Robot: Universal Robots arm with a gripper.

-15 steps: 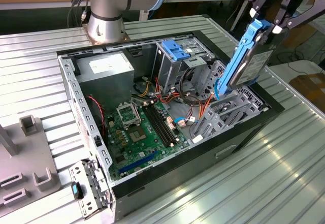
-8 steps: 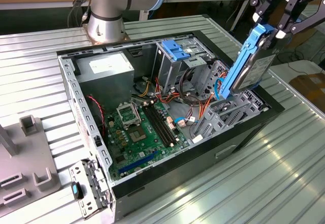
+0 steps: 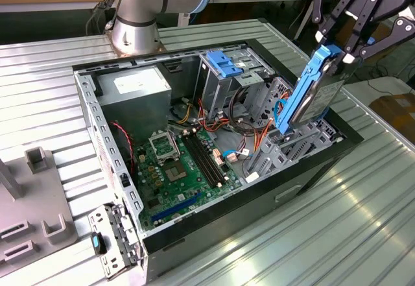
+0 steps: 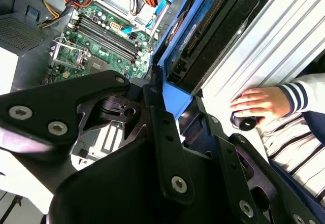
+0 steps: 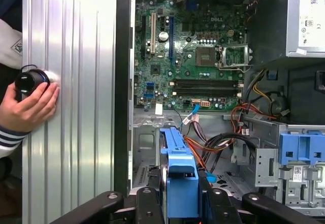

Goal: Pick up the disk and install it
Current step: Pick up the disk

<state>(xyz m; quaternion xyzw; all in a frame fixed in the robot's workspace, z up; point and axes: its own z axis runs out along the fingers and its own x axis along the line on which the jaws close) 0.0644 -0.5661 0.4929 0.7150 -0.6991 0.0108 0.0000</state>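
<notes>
The disk [image 3: 311, 95], a dark flat drive in bright blue rails, hangs steeply tilted over the open computer case [image 3: 91, 117], at the exterior view's right. My gripper [image 3: 337, 51] is shut on its upper end. Its lower end reaches down to the metal bay [image 3: 292, 150] by the case's front wall; I cannot tell whether it touches. In the first wrist view the disk's blue rail [image 5: 180, 163] sits between my black fingers [image 5: 205, 193], above the case's orange cables. The second wrist view shows the disk's dark face [image 4: 203, 26] beyond my gripper [image 4: 167, 89].
Inside the case lie a green motherboard [image 3: 181, 169], a grey power supply [image 3: 136, 88] and a tall metal cage with a light-blue latch [image 3: 227, 65]. A person's hand [image 5: 30, 104] rests on a black knob on the ribbed metal table [image 3: 324, 234]. Grey fixtures [image 3: 39, 195] stand at the exterior view's left.
</notes>
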